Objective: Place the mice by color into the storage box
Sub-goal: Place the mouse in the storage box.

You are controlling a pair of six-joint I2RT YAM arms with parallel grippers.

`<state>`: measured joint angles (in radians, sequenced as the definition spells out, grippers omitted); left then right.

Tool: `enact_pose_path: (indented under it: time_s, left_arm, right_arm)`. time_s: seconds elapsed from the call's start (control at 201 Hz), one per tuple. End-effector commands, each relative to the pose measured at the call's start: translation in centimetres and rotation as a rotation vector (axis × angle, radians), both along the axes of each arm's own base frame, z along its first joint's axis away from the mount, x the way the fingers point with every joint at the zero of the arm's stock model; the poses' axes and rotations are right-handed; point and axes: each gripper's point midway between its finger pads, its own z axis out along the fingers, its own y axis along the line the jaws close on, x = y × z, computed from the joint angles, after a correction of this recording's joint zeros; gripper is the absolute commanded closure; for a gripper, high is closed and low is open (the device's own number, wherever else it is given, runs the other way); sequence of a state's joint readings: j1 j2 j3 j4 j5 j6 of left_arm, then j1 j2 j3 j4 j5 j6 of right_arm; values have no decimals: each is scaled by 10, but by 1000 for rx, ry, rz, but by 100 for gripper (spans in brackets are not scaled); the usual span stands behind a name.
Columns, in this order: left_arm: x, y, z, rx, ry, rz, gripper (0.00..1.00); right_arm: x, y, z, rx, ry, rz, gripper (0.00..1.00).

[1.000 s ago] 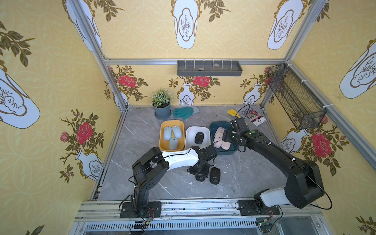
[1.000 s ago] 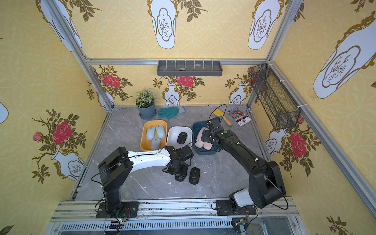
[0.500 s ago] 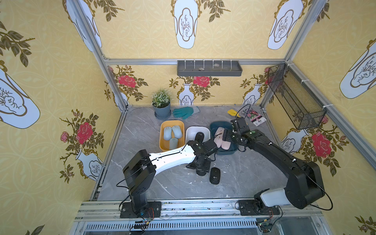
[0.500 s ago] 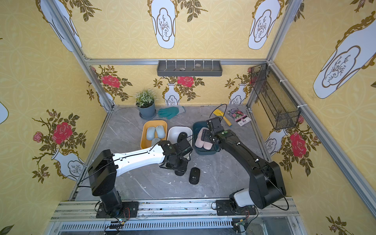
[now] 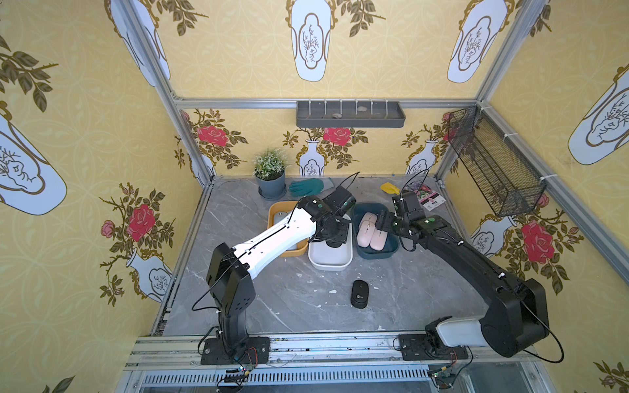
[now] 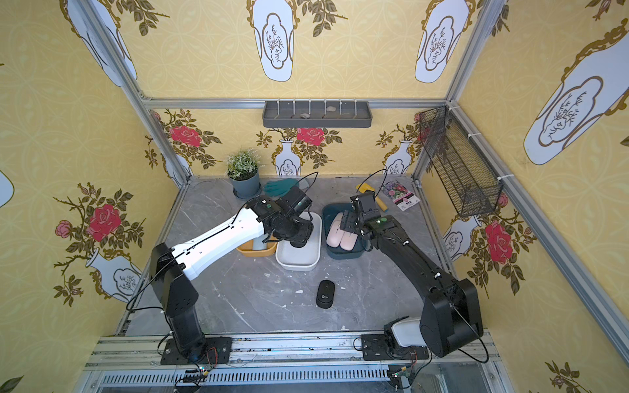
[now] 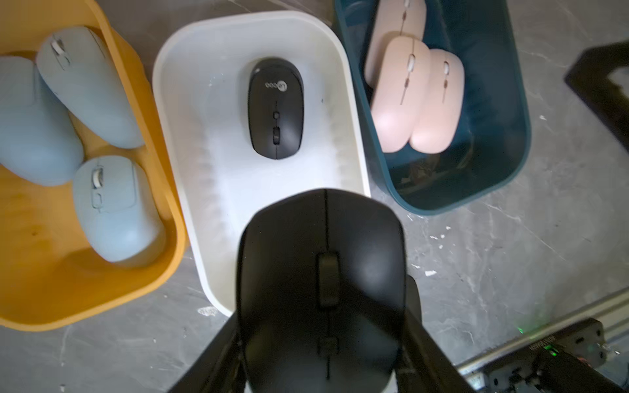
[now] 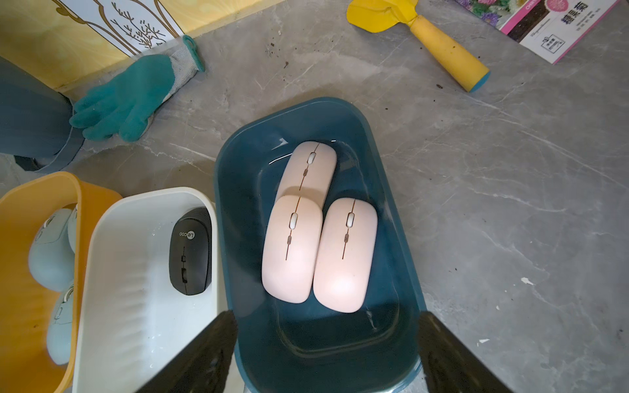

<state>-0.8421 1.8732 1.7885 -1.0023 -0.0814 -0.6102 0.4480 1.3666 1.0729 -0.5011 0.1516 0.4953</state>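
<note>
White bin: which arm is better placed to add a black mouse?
Left. The left claw grips a black mouse over the white bin; the right claw hangs open over the teal bin.

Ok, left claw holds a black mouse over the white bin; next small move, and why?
Probably lower the left claw a little and open it over the bare floor of the white bin. The held mouse hangs above that bin, clear of the black mouse lying inside, so colors match.

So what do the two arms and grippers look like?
The left arm has a white forearm link and black joints; the right arm is black with a white shell near its base. Both carry black cables and green wrist dots. The left gripper and right gripper have black fingers.
</note>
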Motion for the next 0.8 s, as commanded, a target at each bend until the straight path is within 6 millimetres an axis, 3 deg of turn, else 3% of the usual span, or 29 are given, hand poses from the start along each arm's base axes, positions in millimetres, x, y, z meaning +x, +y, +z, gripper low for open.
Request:
enact_pose_path:
  time_s: [0.0,0.219,0.587,0.796]
  left_arm:
    - [16,3,-17,42,9,-37,52]
    - [43,1,-47,34,43,-18,52]
    - [51,-3,-108,65,145,-38,52]
    - [55,1,-126,52,169,-21,51]
  right_arm:
    - [-3,-5,-2,-14,4,-4,15]
    - [-4,-6,-13,-5,24,-4,15]
    - [3,-2,-17,-10,35,5,15]
    - [3,-3,-19,-17,48,6,15]
